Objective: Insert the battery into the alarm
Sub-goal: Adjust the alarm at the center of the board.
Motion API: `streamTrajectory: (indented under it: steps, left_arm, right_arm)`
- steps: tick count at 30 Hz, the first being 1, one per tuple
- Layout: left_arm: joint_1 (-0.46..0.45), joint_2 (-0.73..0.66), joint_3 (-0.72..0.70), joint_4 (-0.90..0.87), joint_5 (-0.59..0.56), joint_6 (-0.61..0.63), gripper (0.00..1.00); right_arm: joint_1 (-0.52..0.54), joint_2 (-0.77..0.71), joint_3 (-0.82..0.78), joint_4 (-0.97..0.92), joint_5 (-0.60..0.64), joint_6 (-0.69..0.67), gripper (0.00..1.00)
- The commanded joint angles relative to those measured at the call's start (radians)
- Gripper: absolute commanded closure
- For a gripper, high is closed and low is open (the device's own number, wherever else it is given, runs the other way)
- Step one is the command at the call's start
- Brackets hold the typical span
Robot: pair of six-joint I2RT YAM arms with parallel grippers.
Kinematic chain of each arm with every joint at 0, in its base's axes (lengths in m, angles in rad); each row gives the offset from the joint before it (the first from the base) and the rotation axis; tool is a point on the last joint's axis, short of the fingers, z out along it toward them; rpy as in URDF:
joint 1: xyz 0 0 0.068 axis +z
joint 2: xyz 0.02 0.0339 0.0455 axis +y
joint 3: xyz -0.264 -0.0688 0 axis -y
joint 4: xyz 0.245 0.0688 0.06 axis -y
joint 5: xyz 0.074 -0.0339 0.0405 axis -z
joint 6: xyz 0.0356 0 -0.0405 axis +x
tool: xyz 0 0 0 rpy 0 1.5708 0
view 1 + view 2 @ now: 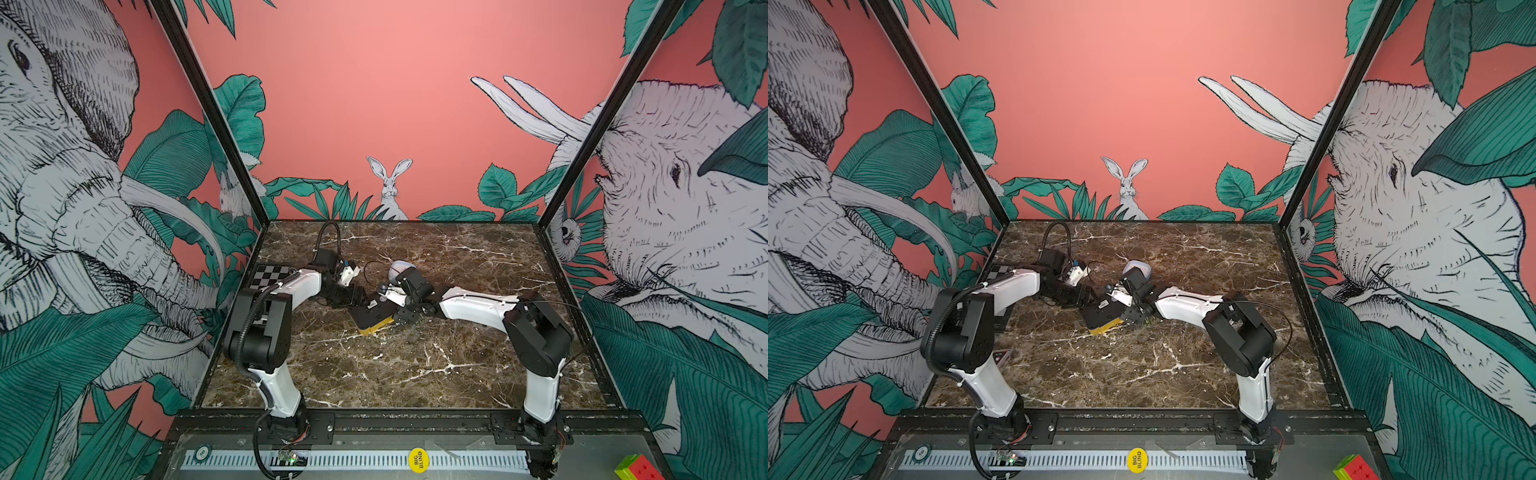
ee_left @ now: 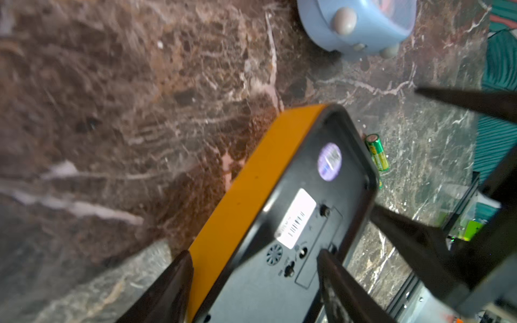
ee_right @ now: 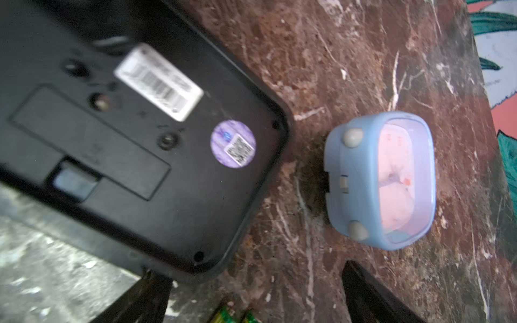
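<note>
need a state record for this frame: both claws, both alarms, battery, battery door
left claw: closed across the black-and-yellow alarm, holding it tilted, back facing up
right claw: open, empty, over the battery
battery: green, lying on the marble table beside that alarm
battery door: appears closed
blue alarm: on the table, untouched

both arms pair glossy white link shells with boxy matte-black joint housings. a ribbed black conduit (image 1: 246, 320) loops along the left arm (image 1: 305, 282) — the right arm (image 1: 478, 309) trails a thin black wire (image 1: 1291, 325). the left gripper (image 2: 254, 251) has dark, tapered fingers (image 2: 167, 290).
</note>
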Motion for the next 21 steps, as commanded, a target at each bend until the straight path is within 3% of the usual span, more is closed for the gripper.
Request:
streamTrajectory:
  steps: [1,13,21]
  left_arm:
    - [-0.007,-0.073,-0.067,0.057,0.078,-0.07,0.28]
    - [-0.023,-0.219,-0.286,0.261,0.118,-0.277,0.29]
    - [-0.084,-0.23,-0.315,0.332,0.101,-0.371,0.29]
  right_arm:
    - [-0.002,0.033,0.08,-0.008,0.009,0.052,0.07]
    - [-0.03,0.096,0.225,-0.088,-0.053,0.156,0.07]
    - [-0.039,0.129,0.305,-0.168,-0.092,0.206,0.08]
